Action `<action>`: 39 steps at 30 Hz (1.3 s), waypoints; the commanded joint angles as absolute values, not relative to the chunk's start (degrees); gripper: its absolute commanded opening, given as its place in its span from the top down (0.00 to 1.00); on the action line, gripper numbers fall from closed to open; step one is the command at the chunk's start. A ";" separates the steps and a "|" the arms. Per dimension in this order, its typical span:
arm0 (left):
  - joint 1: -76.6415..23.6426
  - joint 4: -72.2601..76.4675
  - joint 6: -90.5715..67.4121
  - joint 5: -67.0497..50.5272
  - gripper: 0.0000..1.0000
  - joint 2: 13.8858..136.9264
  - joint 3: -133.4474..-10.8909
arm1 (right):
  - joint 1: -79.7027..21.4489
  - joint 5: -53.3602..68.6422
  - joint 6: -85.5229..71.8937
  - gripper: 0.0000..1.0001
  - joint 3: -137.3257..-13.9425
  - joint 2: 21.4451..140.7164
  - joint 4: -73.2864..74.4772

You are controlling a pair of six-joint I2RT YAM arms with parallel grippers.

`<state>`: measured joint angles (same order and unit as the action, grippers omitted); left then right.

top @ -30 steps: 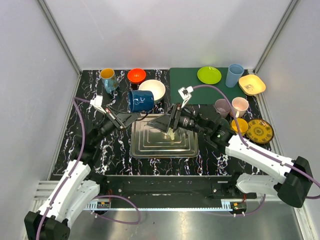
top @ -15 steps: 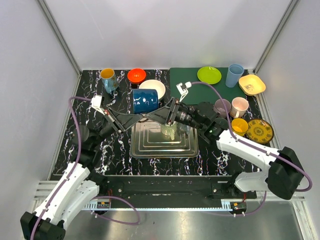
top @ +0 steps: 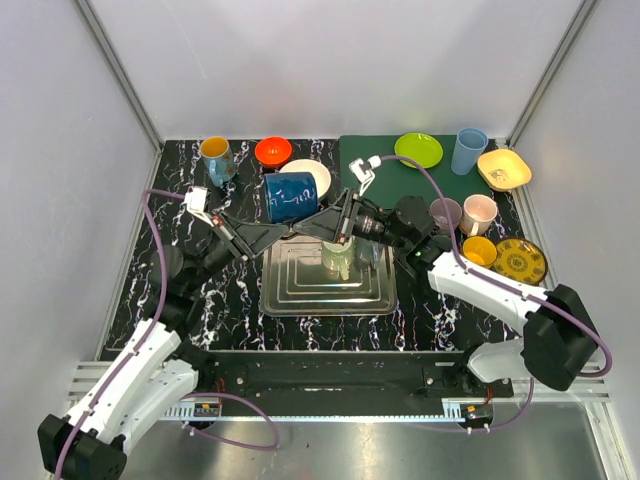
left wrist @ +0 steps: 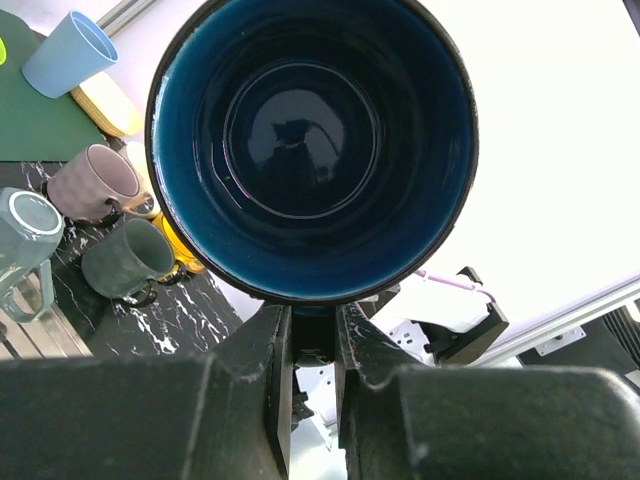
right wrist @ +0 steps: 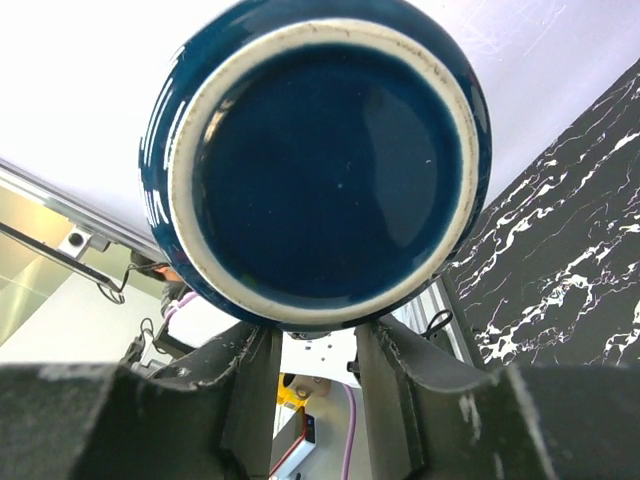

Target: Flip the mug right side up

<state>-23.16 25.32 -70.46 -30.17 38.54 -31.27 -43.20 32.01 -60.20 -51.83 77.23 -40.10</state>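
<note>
The dark blue mug [top: 288, 197] hangs on its side in the air above the far edge of the metal tray [top: 300, 290]. My left gripper [top: 283, 231] is shut on its handle from below. In the left wrist view the mug's mouth [left wrist: 312, 130] faces the camera and the jaws of the left gripper [left wrist: 313, 340] pinch the handle. My right gripper [top: 310, 226] is open at the mug's other end. In the right wrist view the mug's base [right wrist: 320, 160] faces the camera, just above the gap of the right gripper [right wrist: 315, 350].
A glass mug [top: 340, 257] stands on the tray under the right gripper. A white bowl [top: 313, 177], an orange bowl [top: 272, 151] and a yellow-lined mug [top: 216, 155] stand behind. A green plate [top: 418, 150], a blue cup [top: 469, 150] and more mugs [top: 479, 213] fill the right.
My right gripper has risen from over the tray and moved left up to the mug's base. The left gripper has kept hold of the mug and tipped it slightly.
</note>
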 commanded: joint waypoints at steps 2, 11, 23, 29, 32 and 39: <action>-26.36 28.21 -67.85 -35.51 1.00 38.32 -34.37 | -41.66 32.87 -64.24 0.59 -55.02 78.83 -49.30; -28.04 26.72 -66.18 -36.39 1.00 38.23 -34.37 | -41.04 37.88 -71.71 0.88 -57.57 85.43 -58.09; -27.86 11.35 -58.36 -26.12 0.55 32.26 -35.07 | -40.96 27.18 -46.60 1.00 -60.64 73.05 -18.93; -27.86 6.95 -56.08 -21.10 0.36 30.50 -34.98 | -41.04 23.12 -39.56 1.00 -61.17 69.26 -6.34; -27.86 1.25 -54.50 -17.59 0.34 29.71 -36.03 | -42.53 18.40 -36.22 1.00 -62.22 69.17 -0.28; -27.86 -32.03 -49.05 15.62 0.30 22.24 -43.50 | -51.50 2.56 -25.67 1.00 -69.43 78.65 15.81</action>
